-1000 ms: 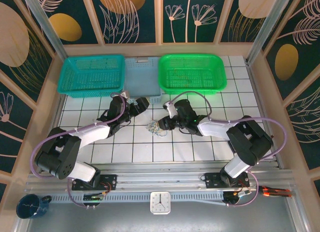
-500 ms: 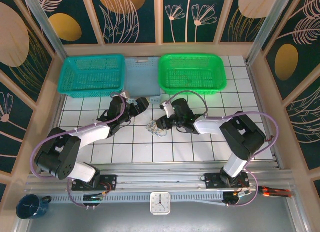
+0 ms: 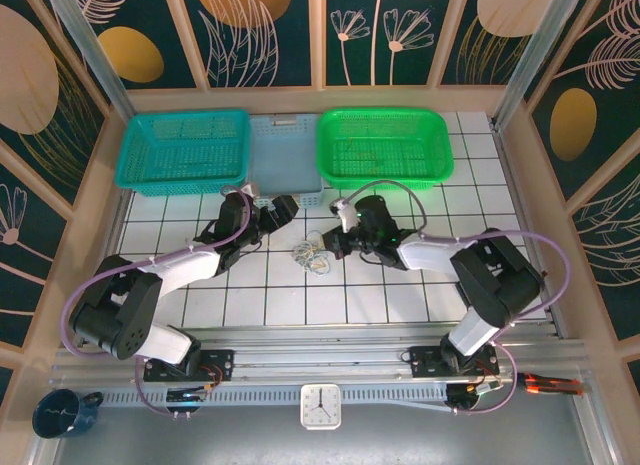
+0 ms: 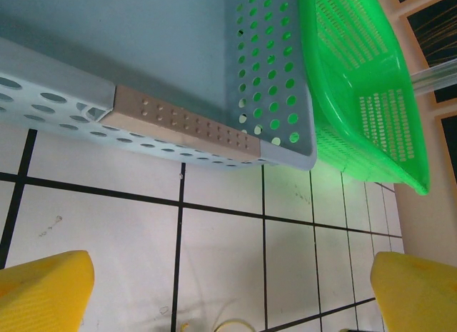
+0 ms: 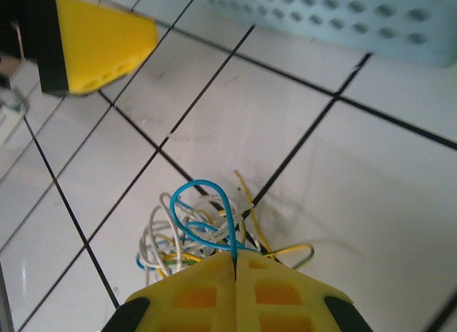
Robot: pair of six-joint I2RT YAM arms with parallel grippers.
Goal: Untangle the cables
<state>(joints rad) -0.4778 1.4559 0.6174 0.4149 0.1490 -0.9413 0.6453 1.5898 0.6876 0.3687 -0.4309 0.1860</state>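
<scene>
Pinching a blue loop of the cables [image 5: 193, 228] with the right gripper [image 5: 235, 259], yellow fingertips pressed flat together. Reaching leftward low over the white tiles, elbow folded back above the right base. Leaving the rest of the tangle lying mid-table, near the pale blue basket [image 3: 285, 150]. Holding the left gripper [image 4: 228, 293] spread wide and empty just short of that basket, forearm angled rightward.

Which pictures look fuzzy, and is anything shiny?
Right wrist view: the right claw is blurry up close, the cables sharper, tiles glossy. Left wrist view: the left claw has soft fingers; green basket tints tiles green. Top view: sharp, evenly lit.
</scene>
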